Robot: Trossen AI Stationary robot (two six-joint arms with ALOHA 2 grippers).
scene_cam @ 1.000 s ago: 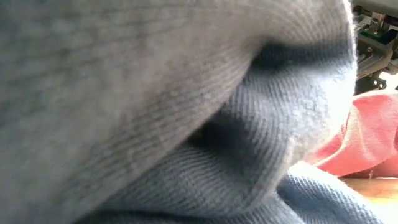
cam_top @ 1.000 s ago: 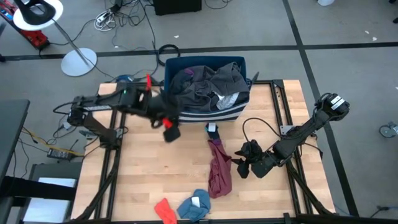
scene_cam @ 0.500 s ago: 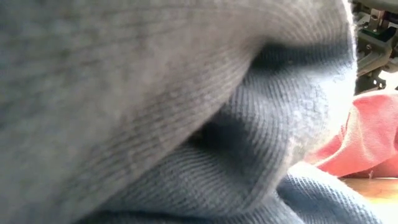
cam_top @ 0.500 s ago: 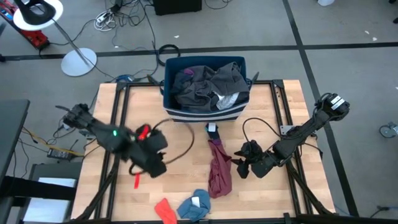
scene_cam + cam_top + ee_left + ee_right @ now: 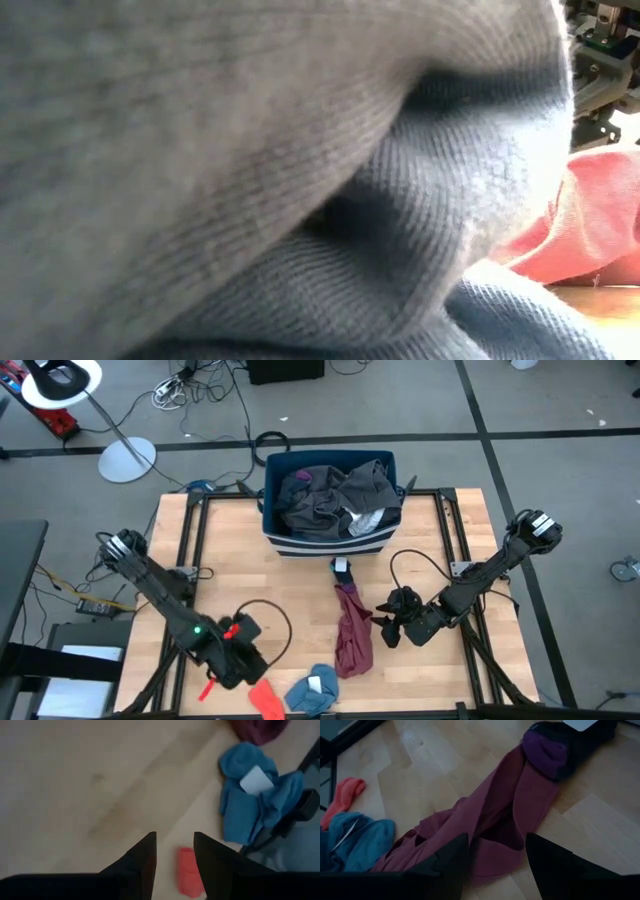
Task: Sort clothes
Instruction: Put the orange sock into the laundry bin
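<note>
On the table's near edge lie an orange-red garment (image 5: pixel 265 698) and, beside it, a bright blue garment (image 5: pixel 312 690) with a white tag. A maroon garment (image 5: pixel 352 630) stretches from mid-table toward them, with a small dark purple piece (image 5: pixel 343 568) at its far end. My left gripper (image 5: pixel 245 668) hangs open well above the wood; the orange-red garment (image 5: pixel 189 877) shows just beyond its fingertips. My right gripper (image 5: pixel 388 625) stands open at the maroon garment's right side, and the cloth (image 5: pixel 505 810) lies ahead of its fingers. It does not touch the cloth.
A blue bin (image 5: pixel 330 545) with white stripes stands at the table's far middle, heaped with grey and dark clothes (image 5: pixel 335 495). Grey-blue knitted cloth (image 5: pixel 250 180) fills the low view right at the lens, with orange-red cloth (image 5: pixel 600 230) behind it. Bare wood (image 5: pixel 270 600) lies mid-table.
My left gripper has swung from beside the bin's near left corner to the table's near edge, sinking and rolling about its own axis, and now hangs by the orange-red garment, still open. My right gripper and the clothes have kept still.
</note>
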